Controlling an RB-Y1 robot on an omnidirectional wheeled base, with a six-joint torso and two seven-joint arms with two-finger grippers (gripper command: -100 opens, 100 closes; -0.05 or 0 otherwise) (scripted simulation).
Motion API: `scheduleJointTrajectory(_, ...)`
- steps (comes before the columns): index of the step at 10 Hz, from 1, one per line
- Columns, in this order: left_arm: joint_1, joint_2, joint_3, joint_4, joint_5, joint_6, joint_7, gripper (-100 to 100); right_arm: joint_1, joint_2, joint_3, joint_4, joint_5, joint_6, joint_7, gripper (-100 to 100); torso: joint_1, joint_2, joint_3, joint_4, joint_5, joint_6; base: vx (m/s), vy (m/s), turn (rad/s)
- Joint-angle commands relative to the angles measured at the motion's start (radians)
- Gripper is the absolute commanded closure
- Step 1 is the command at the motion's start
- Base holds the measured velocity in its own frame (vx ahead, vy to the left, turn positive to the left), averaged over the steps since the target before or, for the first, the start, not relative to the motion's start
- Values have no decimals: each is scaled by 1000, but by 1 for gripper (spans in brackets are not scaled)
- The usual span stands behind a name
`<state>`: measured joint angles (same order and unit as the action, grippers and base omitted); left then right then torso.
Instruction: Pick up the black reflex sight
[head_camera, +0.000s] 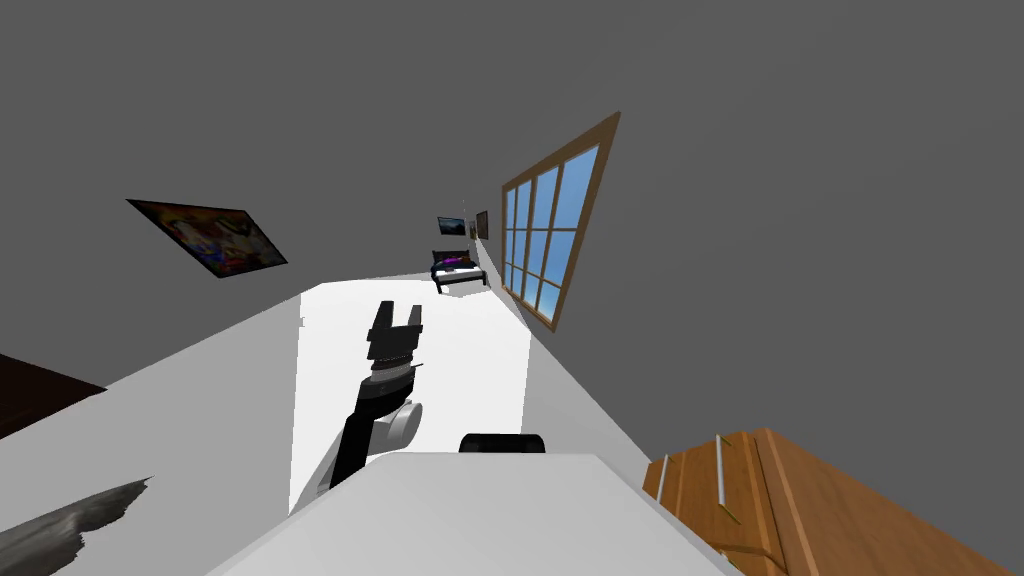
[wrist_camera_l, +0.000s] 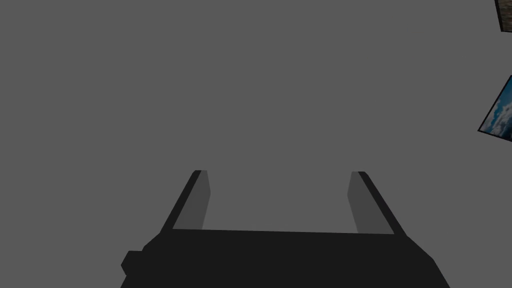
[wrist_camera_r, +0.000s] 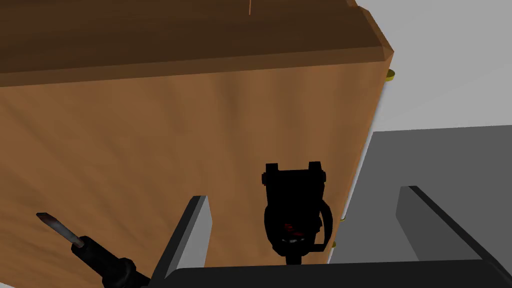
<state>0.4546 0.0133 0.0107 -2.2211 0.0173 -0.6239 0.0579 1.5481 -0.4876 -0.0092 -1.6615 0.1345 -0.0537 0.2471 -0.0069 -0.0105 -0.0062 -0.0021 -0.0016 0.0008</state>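
The black reflex sight (wrist_camera_r: 295, 212) lies on a brown wooden top (wrist_camera_r: 150, 145), close to that top's edge. My right gripper (wrist_camera_r: 304, 194) hangs over it, open, with the sight between the two fingers and no pad touching it. My left gripper (head_camera: 395, 318) is held out in front of the chest in the head view. Its fingers (wrist_camera_l: 200, 200) stand wide apart and empty in the left wrist view, so the left gripper (wrist_camera_l: 278, 173) is open.
A dark-handled tool with a thin tip (wrist_camera_r: 90, 245) lies on the same wooden top beside the right gripper's finger. A wooden cabinet (head_camera: 800, 500) stands at my right. A window (head_camera: 545, 235) is on the right wall and a bed (head_camera: 458, 270) stands far ahead.
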Motion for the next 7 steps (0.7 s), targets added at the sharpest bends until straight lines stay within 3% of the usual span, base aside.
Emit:
scheduleJointTrajectory(1, 0, 0, 0, 0, 0, 0, 0, 0, -1, 2, 6, 28, 11, 12, 20, -100, 0, 0, 0, 0, 0, 0, 113, -112, 167)
scheduleJointTrajectory(2, 0, 0, 0, 0, 0, 0, 0, 0, -10, 0, 4, 34, 6, 1, 10, -100, 1, 1, 1, 0, 0, 0, 47, -52, 33)
scheduleJointTrajectory(3, 0, 0, 0, 0, 0, 0, 0, 0, -12, 0, 4, 38, 7, 1, 13, 0, 6, 5, 2, 1, 1, 1, 9, -12, -1)
scheduleJointTrajectory(4, 0, 0, 0, 0, 0, 0, 0, 0, -40, 4, 8, 64, 8, 1, 12, -100, 9, 7, 4, 2, 2, 1, -5, -9, 25)
scheduleJointTrajectory(7, 0, 0, 0, 0, 0, 0, 0, 0, -96, 13, 16, 118, 11, 1, 11, -100, 10, 11, 6, 3, 2, 1, -19, -10, 26)
